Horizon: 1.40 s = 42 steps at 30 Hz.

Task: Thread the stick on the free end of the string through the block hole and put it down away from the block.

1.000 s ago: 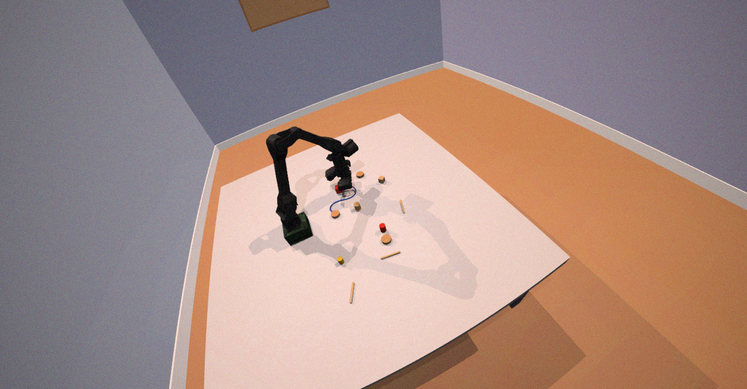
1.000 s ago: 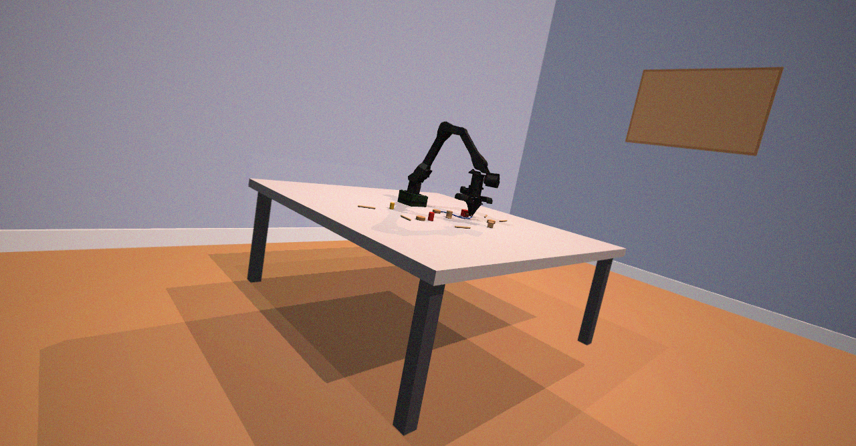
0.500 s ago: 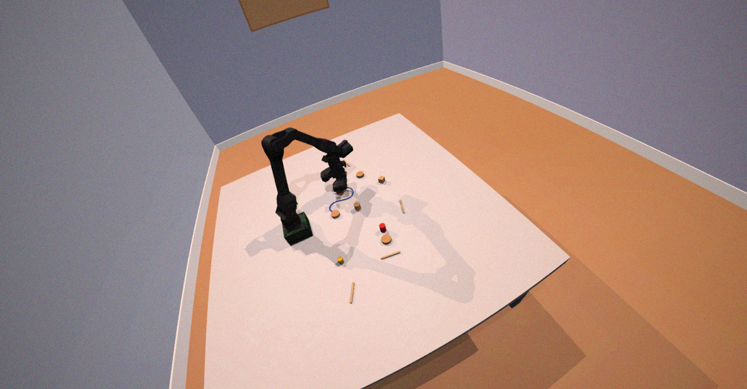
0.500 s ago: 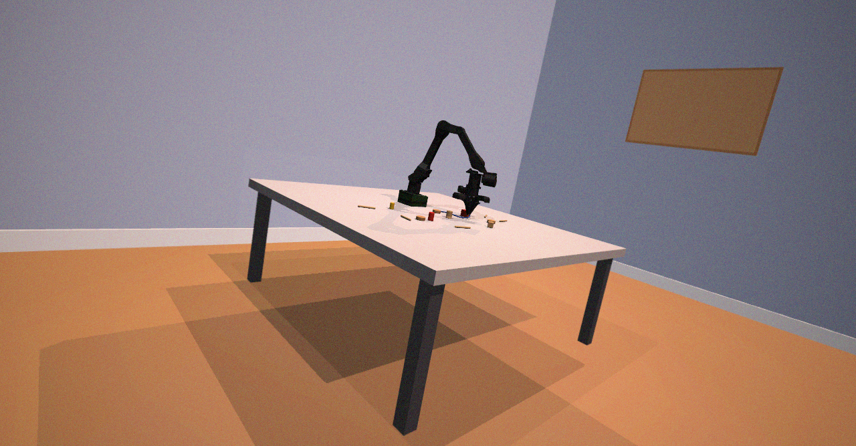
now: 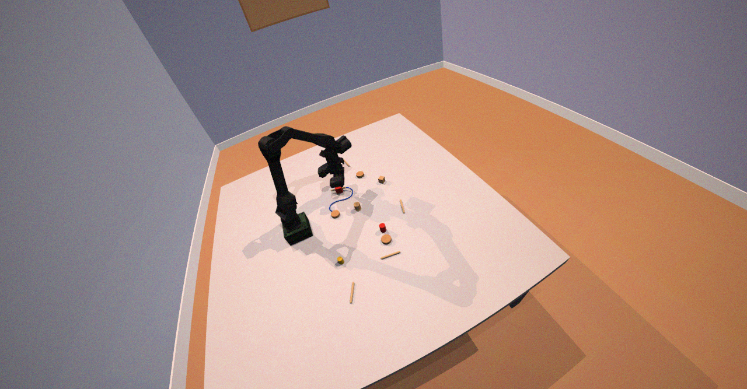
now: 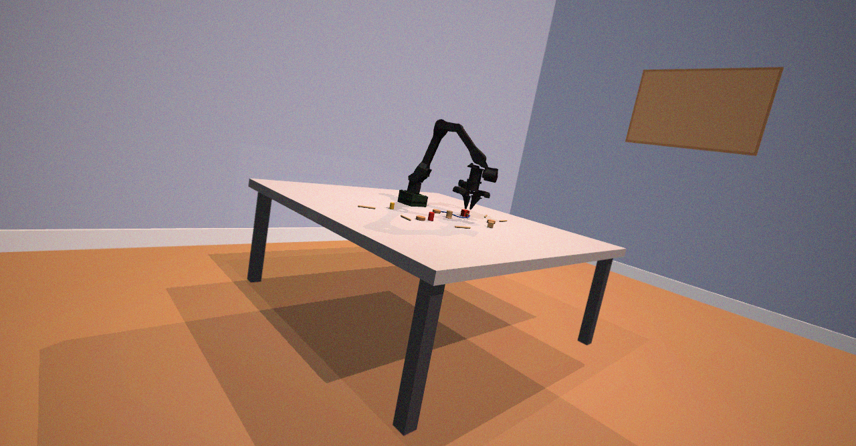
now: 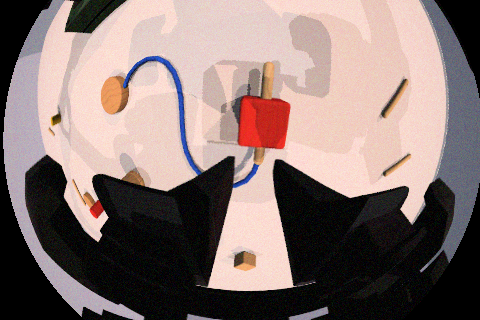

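I am over the big white table [image 5: 470,240], and my arm [image 5: 276,178] bends down from its base near the back. My gripper [image 7: 254,164] hangs just above the table with its fingers partly open, and I hold nothing. Right in front of my fingers sits the red block [image 7: 264,122]. The stick [image 7: 267,79] is inside the block's hole now, with a long bit poking out the far side and a short bit out the near side. The blue string [image 7: 175,100] runs from the near end in a loop to the round button [image 7: 114,95]. I think my next job is to go around and grab the far end. If I bump the block, it could tip or slide, and the stick could slip back out. If I pull too hard, the string could drag the block along. A small cube [image 7: 244,260] lies some way past my gripper, so I must not knock it either.
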### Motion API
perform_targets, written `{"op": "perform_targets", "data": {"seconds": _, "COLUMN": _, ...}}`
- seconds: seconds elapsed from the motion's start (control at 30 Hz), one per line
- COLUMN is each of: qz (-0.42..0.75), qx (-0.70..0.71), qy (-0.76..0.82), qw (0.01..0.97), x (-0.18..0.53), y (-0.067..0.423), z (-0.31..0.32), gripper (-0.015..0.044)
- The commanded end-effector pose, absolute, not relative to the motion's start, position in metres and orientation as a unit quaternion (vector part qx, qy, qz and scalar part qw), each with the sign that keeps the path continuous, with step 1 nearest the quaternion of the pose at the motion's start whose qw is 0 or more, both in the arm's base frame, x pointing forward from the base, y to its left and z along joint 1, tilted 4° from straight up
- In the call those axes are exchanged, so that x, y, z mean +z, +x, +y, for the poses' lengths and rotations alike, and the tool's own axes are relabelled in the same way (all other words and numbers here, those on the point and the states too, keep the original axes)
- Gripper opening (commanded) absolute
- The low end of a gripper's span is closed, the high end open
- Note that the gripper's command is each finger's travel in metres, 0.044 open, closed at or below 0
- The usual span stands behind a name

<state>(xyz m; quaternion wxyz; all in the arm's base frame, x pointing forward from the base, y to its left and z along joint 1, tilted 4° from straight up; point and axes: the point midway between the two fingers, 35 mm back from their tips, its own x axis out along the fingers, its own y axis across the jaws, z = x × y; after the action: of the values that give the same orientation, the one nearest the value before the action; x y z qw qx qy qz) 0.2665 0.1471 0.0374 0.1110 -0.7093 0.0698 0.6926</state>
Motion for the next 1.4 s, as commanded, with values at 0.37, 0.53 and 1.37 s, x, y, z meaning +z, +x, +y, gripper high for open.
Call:
{"op": "perform_targets", "data": {"seconds": 0.37, "qz": 0.17, "qx": 0.657, "qy": -0.694, "qw": 0.241, "x": 0.09, "y": 0.266, "z": 0.15, "gripper": 0.0125}}
{"op": "perform_targets", "data": {"seconds": 0.53, "qz": 0.322, "qx": 0.6, "qy": -0.615, "qw": 0.397, "x": 0.089, "y": 0.257, "z": 0.152, "gripper": 0.0125}}
{"op": "perform_targets", "data": {"seconds": 1.37, "qz": 0.679, "qx": 0.128, "qy": -0.08, "qw": 0.718, "x": 0.084, "y": 0.223, "z": 0.16, "gripper": 0.0125}}
